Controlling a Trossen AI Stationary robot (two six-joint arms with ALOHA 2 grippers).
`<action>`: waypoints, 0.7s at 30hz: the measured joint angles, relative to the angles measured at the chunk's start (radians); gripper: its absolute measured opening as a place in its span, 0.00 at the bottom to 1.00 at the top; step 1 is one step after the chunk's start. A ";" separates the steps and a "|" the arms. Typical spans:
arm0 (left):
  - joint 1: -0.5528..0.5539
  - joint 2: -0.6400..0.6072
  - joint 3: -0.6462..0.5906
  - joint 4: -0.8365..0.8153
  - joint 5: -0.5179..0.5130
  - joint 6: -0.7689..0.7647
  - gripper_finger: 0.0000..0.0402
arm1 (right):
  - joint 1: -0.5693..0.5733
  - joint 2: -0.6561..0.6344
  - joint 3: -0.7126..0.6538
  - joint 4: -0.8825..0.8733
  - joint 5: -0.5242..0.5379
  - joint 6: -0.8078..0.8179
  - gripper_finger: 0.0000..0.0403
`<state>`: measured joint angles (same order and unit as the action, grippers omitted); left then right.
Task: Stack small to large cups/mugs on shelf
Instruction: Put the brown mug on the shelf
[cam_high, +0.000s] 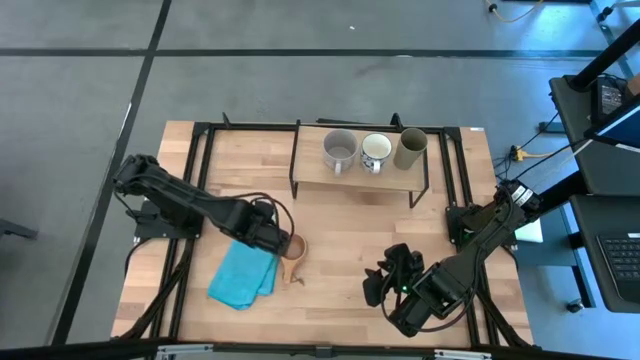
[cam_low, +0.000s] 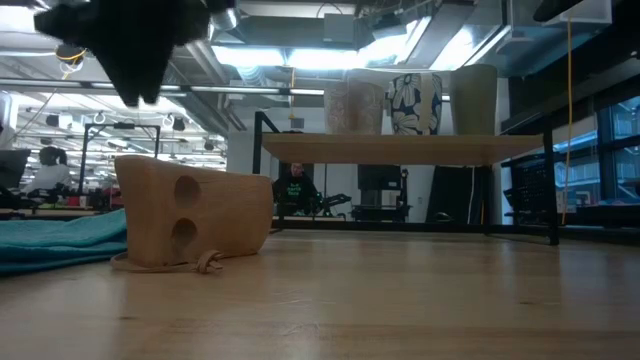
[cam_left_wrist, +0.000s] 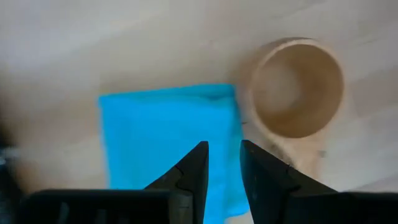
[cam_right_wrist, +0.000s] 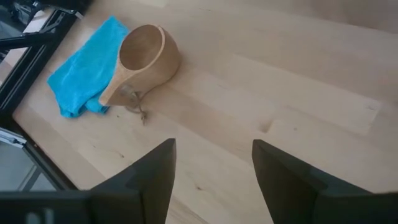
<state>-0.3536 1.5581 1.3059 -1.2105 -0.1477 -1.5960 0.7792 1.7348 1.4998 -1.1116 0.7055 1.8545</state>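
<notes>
The small wooden cup (cam_high: 293, 249) stands upright on its base on the table; its stub handle (cam_right_wrist: 111, 93) points toward the near edge, beside the blue cloth (cam_high: 243, 277). My left gripper (cam_left_wrist: 224, 163) hangs above the cloth's edge next to the cup, pointing down, open by a narrow gap and with nothing in it; the low view shows it (cam_low: 140, 45) clear above the cup (cam_low: 190, 215). On the shelf (cam_high: 360, 178) stand a grey mug (cam_high: 339, 150), a white mug (cam_high: 376, 152) and an olive tumbler (cam_high: 411, 148). My right gripper (cam_right_wrist: 214, 162) waits open at the near right.
The blue cloth lies flat at the near left, touching the cup's handle side. Black metal frames (cam_high: 185, 250) run along the table's left and right sides. Bare tabletop (cam_high: 345, 235) lies between the cup, the shelf and my right gripper.
</notes>
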 joint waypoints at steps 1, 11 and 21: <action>0.004 0.000 -0.022 0.047 0.002 -0.020 0.21 | 0.000 0.000 0.000 -0.003 0.000 0.000 0.53; 0.015 0.000 -0.111 0.185 -0.099 -0.123 0.21 | 0.000 0.000 0.000 -0.010 0.000 -0.001 0.53; 0.011 0.002 -0.188 0.339 -0.094 -0.139 0.21 | 0.000 0.000 0.000 -0.030 0.007 -0.008 0.53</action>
<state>-0.3429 1.5603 1.1181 -0.8718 -0.2413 -1.7352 0.7792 1.7349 1.4998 -1.1421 0.7128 1.8467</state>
